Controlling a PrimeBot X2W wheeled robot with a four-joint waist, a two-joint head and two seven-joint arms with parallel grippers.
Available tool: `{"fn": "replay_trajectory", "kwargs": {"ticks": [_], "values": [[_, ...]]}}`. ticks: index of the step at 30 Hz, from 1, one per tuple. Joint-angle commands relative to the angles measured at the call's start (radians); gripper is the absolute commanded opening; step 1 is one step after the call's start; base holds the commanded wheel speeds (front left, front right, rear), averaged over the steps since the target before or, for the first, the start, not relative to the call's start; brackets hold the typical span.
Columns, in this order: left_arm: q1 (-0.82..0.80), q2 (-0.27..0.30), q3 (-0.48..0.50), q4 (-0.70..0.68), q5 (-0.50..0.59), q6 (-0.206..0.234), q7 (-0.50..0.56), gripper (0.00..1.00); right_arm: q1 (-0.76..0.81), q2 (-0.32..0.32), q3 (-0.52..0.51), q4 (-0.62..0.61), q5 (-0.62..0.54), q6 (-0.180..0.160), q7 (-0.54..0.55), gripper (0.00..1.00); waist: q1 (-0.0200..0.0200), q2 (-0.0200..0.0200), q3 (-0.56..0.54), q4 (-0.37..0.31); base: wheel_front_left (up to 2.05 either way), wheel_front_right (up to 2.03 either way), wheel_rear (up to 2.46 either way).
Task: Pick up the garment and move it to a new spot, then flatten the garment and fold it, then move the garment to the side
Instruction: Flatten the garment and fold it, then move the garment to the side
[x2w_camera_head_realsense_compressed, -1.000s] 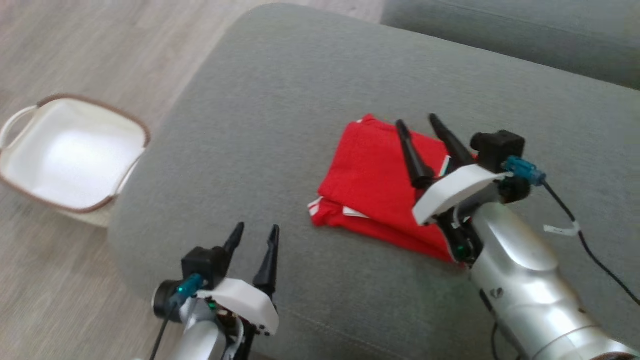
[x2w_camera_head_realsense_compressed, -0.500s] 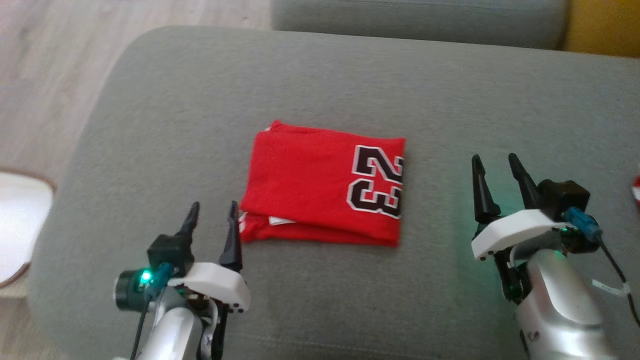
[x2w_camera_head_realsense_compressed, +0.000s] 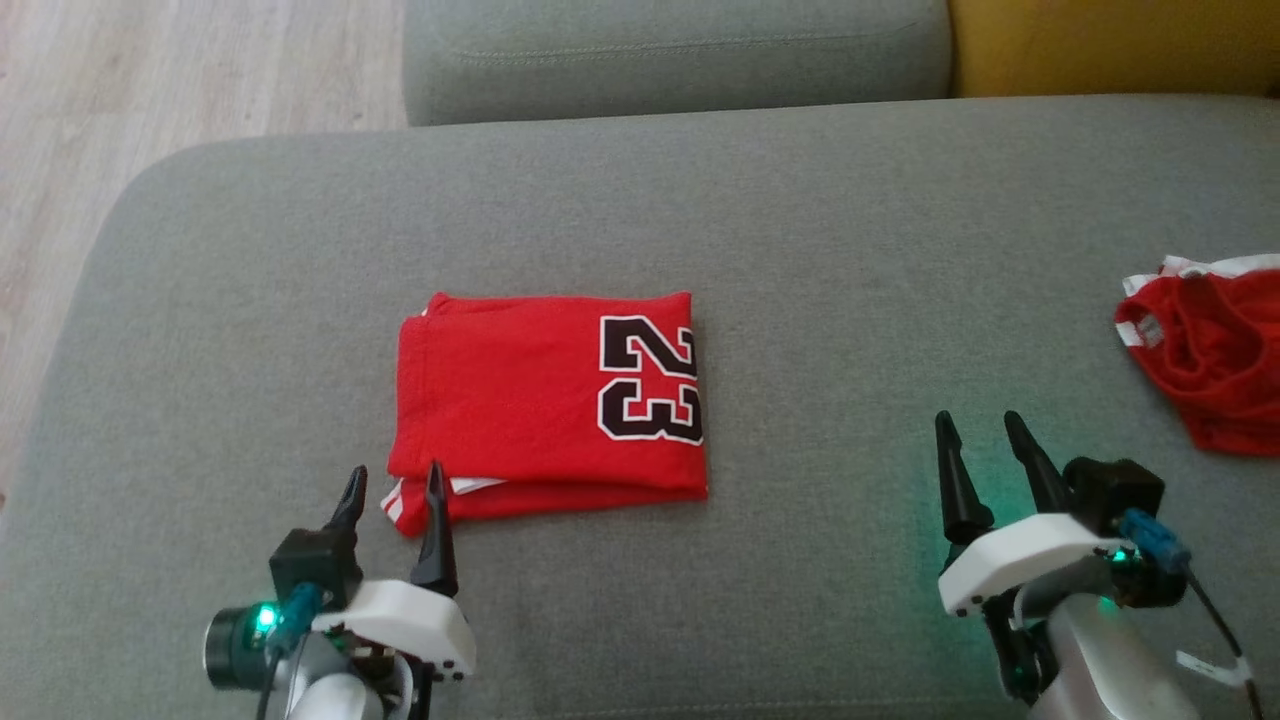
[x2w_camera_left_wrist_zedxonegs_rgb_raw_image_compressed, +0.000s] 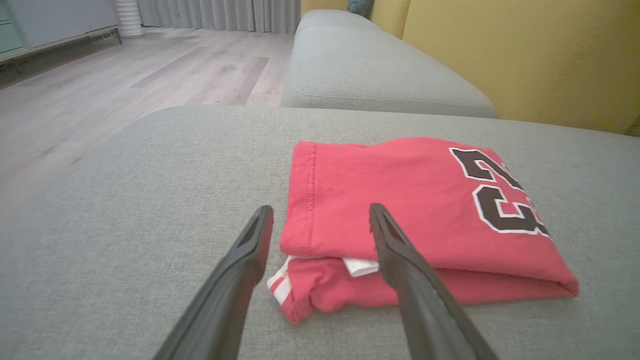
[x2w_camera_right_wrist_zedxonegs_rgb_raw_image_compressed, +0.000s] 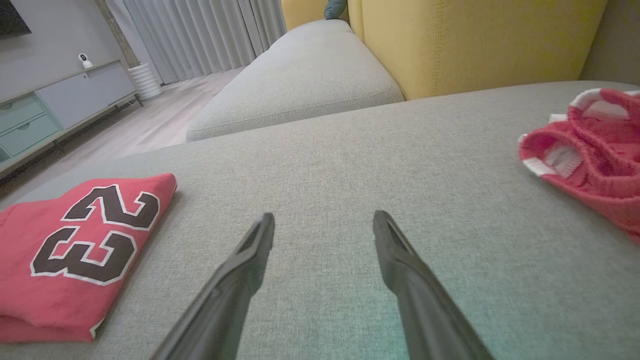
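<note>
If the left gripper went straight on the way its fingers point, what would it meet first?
Most likely the near corner of the folded red jersey, just ahead of its open fingers.

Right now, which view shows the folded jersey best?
The head view: the whole folded jersey is seen from above. The left wrist view shows it low and slanted; the right wrist view cuts off all but its numbered end.

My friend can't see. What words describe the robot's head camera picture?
A folded red cloth jersey with a black 23 lies on a grey fabric sofa cushion. The open left gripper is by its near left corner, the open right gripper apart to its right. A crumpled red-and-white garment sits far right.
</note>
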Motion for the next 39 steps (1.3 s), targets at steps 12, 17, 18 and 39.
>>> {"fn": "replay_trajectory", "kwargs": {"ticks": [12,17,18,39], "values": [[-0.076,0.002,-0.035,-0.053,-0.004,-0.010,-0.006,1.00,-0.108,0.008,0.169,-0.012,0.086,0.007,-0.011,1.00,0.0000,0.0000,0.080,0.110,0.00,0.00,0.00],[-0.100,0.002,-0.112,-0.045,-0.026,-0.018,-0.006,1.00,-0.203,0.008,0.261,0.100,0.232,0.007,-0.006,1.00,0.0000,0.0000,0.130,0.231,0.00,0.00,0.00],[-0.102,0.002,-0.123,-0.043,-0.029,-0.017,-0.006,1.00,-0.221,0.008,0.282,0.126,0.240,0.007,-0.005,1.00,0.0000,0.0000,0.135,0.247,0.00,0.00,0.00],[-0.121,0.002,-0.095,-0.037,-0.007,-0.017,-0.006,1.00,-0.330,0.008,0.380,0.257,0.379,0.007,-0.011,0.00,0.0000,0.0000,0.129,0.040,0.00,0.00,0.00]]}}
